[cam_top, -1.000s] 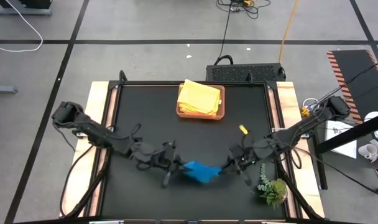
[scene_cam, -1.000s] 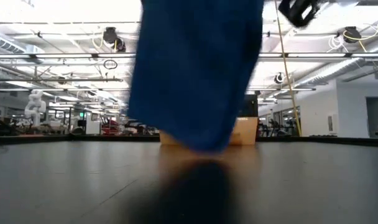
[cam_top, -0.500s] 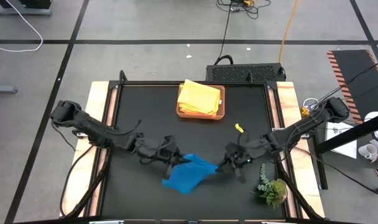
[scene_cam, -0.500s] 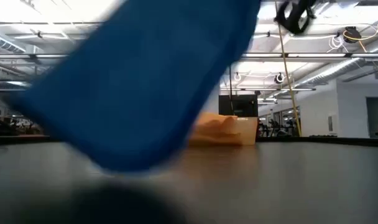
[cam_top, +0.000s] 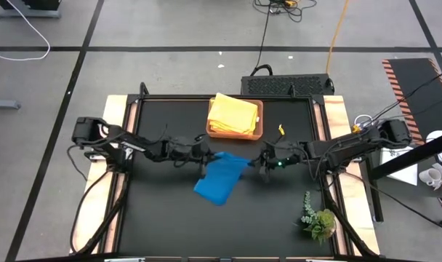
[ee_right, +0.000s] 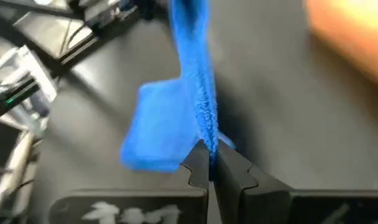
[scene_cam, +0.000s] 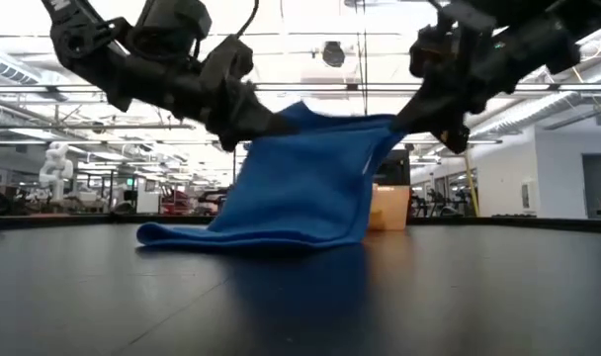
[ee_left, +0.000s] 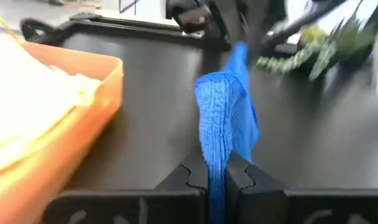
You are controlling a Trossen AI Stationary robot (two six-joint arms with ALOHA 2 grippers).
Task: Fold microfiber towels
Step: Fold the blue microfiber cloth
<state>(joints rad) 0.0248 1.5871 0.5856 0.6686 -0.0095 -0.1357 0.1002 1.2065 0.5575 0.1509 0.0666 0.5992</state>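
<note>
Blue towel (cam_top: 221, 180): we now clamp its top edge between left gripper (cam_top: 205, 156) and right gripper (cam_top: 256, 161), mid-frame, having carried it up-table, lower half draping onto mat for folding.

One camera hangs overhead, looking straight down on the whole table (cam_top: 155, 211) and both arms. A second sits at table-top height, facing level across it into the room, close to the blue towel (scene_cam: 300, 188). Each wrist camera peers forward past its own fingers (ee_left: 195, 177), very near that same towel, which all four views share.
</note>
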